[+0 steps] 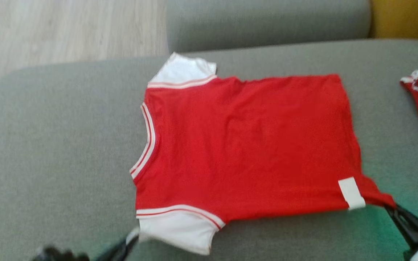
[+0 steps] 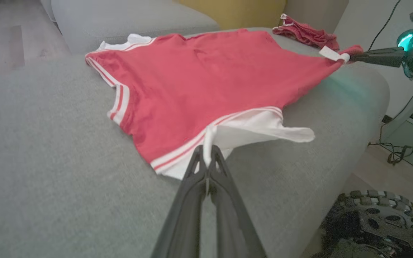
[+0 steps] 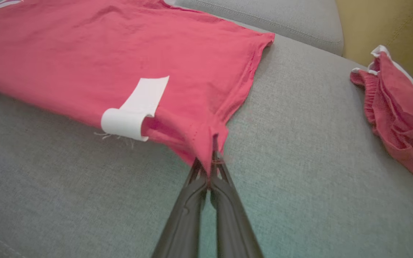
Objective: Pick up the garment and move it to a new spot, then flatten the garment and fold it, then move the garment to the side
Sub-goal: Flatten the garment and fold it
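Head: shirt (image 1: 245, 145) is seen spread flat on sofa (image 1: 49, 163), collar to L. L wrist: L gripper (image 2: 208, 157) is clenched on white sleeve (image 2: 256, 125) edge. R wrist: R gripper (image 3: 212, 161) is clamped on hem corner, near label (image 3: 134, 111); red cloth (image 3: 400, 111) is laid well apart.

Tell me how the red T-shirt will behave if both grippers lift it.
Probably floppy: the red T-shirt peaks where the left gripper pinches its white sleeve and the right gripper its hem corner, so the middle should sag. Thin, wrinkled cloth suggests it is light. It may drag on the woven sofa cushion.
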{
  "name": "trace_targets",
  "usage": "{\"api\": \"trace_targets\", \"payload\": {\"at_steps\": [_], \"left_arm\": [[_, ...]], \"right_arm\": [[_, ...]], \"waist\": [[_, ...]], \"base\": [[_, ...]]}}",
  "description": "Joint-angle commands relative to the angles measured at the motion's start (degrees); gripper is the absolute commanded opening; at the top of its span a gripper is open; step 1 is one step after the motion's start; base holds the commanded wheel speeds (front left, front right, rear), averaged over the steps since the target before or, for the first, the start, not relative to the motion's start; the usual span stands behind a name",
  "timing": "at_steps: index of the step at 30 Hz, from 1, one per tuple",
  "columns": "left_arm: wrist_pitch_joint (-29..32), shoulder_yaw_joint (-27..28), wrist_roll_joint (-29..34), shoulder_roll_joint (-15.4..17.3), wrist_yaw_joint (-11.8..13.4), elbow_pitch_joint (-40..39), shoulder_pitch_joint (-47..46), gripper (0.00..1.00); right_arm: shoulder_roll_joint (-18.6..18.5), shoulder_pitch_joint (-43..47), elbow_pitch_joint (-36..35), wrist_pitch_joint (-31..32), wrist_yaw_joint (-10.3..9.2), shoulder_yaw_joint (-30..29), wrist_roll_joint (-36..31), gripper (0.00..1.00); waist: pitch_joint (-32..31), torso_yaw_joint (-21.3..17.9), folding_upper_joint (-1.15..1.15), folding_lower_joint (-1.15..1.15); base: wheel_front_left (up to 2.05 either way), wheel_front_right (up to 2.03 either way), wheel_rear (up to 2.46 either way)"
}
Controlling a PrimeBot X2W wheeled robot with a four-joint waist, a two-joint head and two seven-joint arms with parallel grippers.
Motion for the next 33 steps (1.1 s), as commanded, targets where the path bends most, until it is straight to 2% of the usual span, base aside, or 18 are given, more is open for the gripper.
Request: {"api": "trace_targets", "payload": {"at_steps": [1, 11, 18, 22, 23, 24, 25, 26, 29, 33], "left_arm": [[-0.3, 2.9, 0.2, 1.9, -0.2, -1.1, -5.1, 0.00], [0.5, 5.6, 1.6, 0.4, -2.1, 0.7, -21.8, 0.00], [0.8, 4.1, 2.9, -1.0, -2.7, 5.8, -33.9, 0.00], [1.0, 3.1, 2.4, -1.8, -2.8, 9.1, -37.6, 0.00], [1.0, 3.0, 1.8, -2.5, -2.8, 10.5, -38.4, 0.00], [1.1, 2.9, 1.1, -3.2, -2.8, 12.0, -39.0, 0.27], [1.1, 2.7, 0.7, -4.0, -2.8, 13.2, -39.5, 0.85], [0.8, 2.8, 0.3, -4.8, -2.8, 14.5, -39.7, 1.00], [0.1, 3.3, 0.0, -6.6, -2.1, 17.7, -39.3, 1.00], [-0.6, 5.3, -0.3, -9.5, 2.1, 19.4, -35.8, 1.00]], "right_arm": [[-2.7, -2.3, -1.2, -0.6, 0.37, -0.4, 0.4, 0.00], [-2.9, -11.9, 0.2, -0.2, 0.37, 1.1, 2.7, 0.00], [-3.0, -20.9, 3.5, -0.2, 0.37, 3.4, 2.8, 0.00], [-1.9, -24.5, 5.2, -0.4, 0.37, 4.2, 2.6, 0.00], [-1.2, -25.6, 6.0, -0.4, 0.37, 4.0, 3.0, 0.36], [-0.6, -26.7, 6.8, -0.5, 0.37, 3.9, 3.0, 1.00], [0.1, -27.5, 7.3, -0.5, 0.37, 4.2, 2.9, 1.00], [0.8, -28.1, 7.8, -0.6, 0.37, 4.5, 2.8, 1.00], [2.8, -29.3, 7.7, -0.6, 0.37, 4.4, 2.4, 1.00], [5.2, -28.0, 6.3, -0.6, 0.37, 1.5, 1.3, 1.00]], "waist": [[1.2, -0.1, 0.00, -0.01], [6.2, 0.2, 0.00, -0.01], [10.5, -0.3, 0.00, -0.01], [12.1, -0.6, 0.00, -0.01], [12.5, -0.7, 0.00, -0.01], [12.9, -0.7, 0.00, -0.01], [13.2, -0.8, 0.00, -0.01], [13.4, -0.9, 0.00, -0.01], [13.7, -1.1, 0.00, -0.01], [12.9, -1.2, 0.00, -0.01]], "base": [[0.00, 0.00, 0.00], [0.00, 0.00, 0.00], [0.00, 0.00, 0.00], [0.00, 0.00, 0.00], [0.00, 0.00, 0.00], [0.00, 0.00, 0.00], [0.00, 0.00, 0.00], [0.00, 0.00, 0.00], [0.00, 0.00, 0.00], [0.00, 0.00, 0.00]]}}
